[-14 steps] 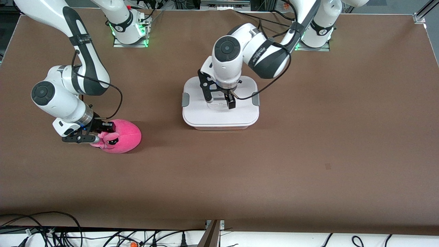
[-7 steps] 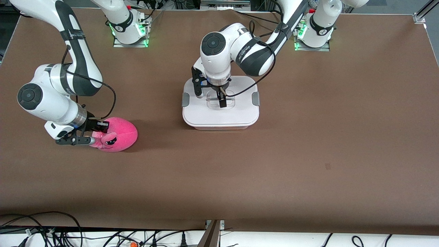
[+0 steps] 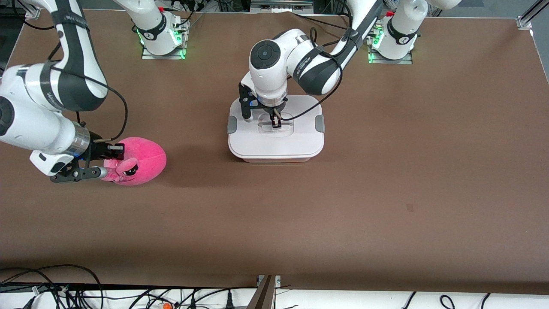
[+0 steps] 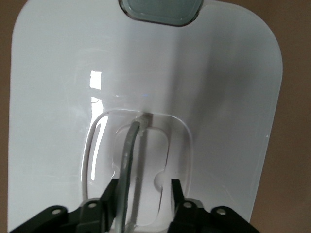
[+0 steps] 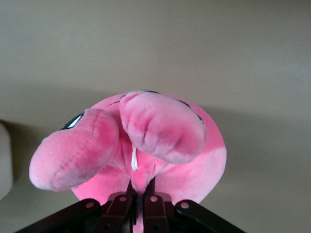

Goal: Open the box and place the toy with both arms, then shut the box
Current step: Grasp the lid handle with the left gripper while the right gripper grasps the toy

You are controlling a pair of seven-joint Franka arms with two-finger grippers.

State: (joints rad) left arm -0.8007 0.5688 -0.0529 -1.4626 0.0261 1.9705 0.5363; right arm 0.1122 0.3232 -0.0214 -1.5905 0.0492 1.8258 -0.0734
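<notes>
Right claw (image 3: 112, 161) is clenched on the toy (image 3: 139, 161), now lifted over the worktop's (image 3: 386, 171) right-arm end; left claw (image 3: 274, 122) has narrowed around the mid-worktop box (image 3: 276, 146) lid's handle (image 4: 138, 165), lifting next.

Front cam high, facing the robots, table (image 3: 386, 171) whole, bases at 12 o'clock. Left wrist cam close above box (image 4: 58, 97); right wrist cam close on toy (image 5: 160, 131). Front shares both.
</notes>
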